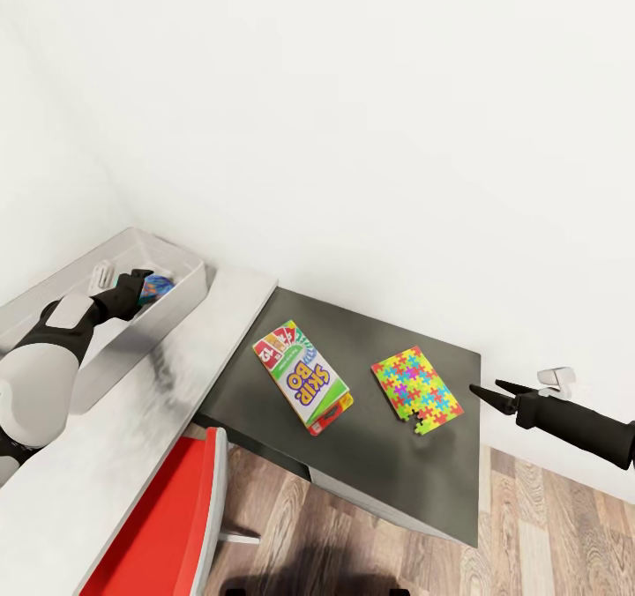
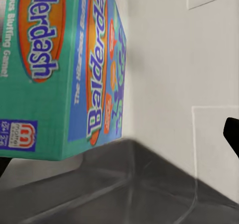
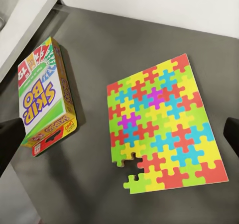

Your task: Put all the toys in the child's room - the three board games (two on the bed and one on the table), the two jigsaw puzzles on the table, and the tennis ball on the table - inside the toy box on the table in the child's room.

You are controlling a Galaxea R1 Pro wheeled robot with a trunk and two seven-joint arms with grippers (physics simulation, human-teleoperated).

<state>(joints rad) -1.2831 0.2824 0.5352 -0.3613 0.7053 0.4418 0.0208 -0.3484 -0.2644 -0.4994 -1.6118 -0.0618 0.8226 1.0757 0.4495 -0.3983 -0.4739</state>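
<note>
Skip-Bo box (image 1: 302, 376) and puzzle (image 1: 416, 389) lie at frame centre on your table (image 1: 370, 481). Left gripper (image 1: 145, 289) has let go of the Balderdash box (image 2: 59, 69) in the bin (image 1: 181, 301); right gripper (image 1: 483, 393) fingers are spread.

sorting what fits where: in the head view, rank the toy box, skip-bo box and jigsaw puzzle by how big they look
1. toy box, clearly largest
2. Skip-Bo box and jigsaw puzzle look nearly alike; the box is longer, the puzzle wider, so I won't rank them.

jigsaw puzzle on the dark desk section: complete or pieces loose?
Nearly complete. The jigsaw puzzle lies flat, but one corner piece sits beside a gap.
</note>
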